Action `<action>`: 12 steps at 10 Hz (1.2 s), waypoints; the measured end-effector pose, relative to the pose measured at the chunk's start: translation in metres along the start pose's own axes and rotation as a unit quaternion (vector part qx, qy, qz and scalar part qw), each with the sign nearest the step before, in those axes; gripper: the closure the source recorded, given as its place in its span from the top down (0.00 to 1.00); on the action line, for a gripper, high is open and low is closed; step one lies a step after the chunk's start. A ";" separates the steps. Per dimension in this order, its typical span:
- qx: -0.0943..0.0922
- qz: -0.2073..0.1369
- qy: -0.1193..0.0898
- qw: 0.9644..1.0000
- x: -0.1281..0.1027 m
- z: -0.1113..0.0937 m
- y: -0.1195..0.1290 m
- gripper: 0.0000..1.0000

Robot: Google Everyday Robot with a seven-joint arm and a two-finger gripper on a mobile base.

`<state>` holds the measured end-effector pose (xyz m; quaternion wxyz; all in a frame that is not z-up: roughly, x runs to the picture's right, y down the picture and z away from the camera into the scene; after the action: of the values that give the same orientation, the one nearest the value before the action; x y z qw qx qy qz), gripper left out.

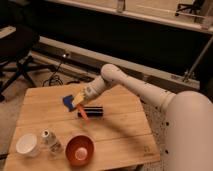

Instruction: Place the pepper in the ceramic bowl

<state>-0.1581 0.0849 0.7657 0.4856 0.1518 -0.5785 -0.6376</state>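
So your gripper (80, 103) is out over the far-middle part of the light wooden table (125, 135), at the end of the white arm (145, 92) that reaches in from the right. The jaws look narrow and clamped on the top end of the slim orange pepper (84, 113). The pepper hangs down from them at a slant, with its lower tip pointing near and a bit right.

From this view the pepper crosses in front of the left end of the black cylinder (94, 111), which lies on its side on the table. I can't tell if the two are touching. Just left of the gripper is the flat blue item (68, 101), lying on the wood.

The round reddish-orange ceramic bowl (80, 150) with the paler centre sits at the near edge of the table. It's well apart from the pepper, more or less straight toward you from it. Nothing is in the bowl that I can see.

Left of the bowl there's a small clear bottle (50, 142) standing upright, and further left a white cup (27, 145), both near the front edge. A dark office chair (20, 50) sits on the floor off the far left.
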 end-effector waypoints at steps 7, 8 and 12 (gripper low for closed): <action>0.049 0.086 0.002 0.995 -0.046 0.001 -0.014 0.00; 0.051 0.089 0.006 0.995 -0.049 0.002 -0.016 0.00; 0.077 0.054 0.028 0.995 -0.062 0.009 -0.037 0.00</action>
<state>-0.1514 0.1340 0.7124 0.5223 0.1751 -0.6197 -0.5590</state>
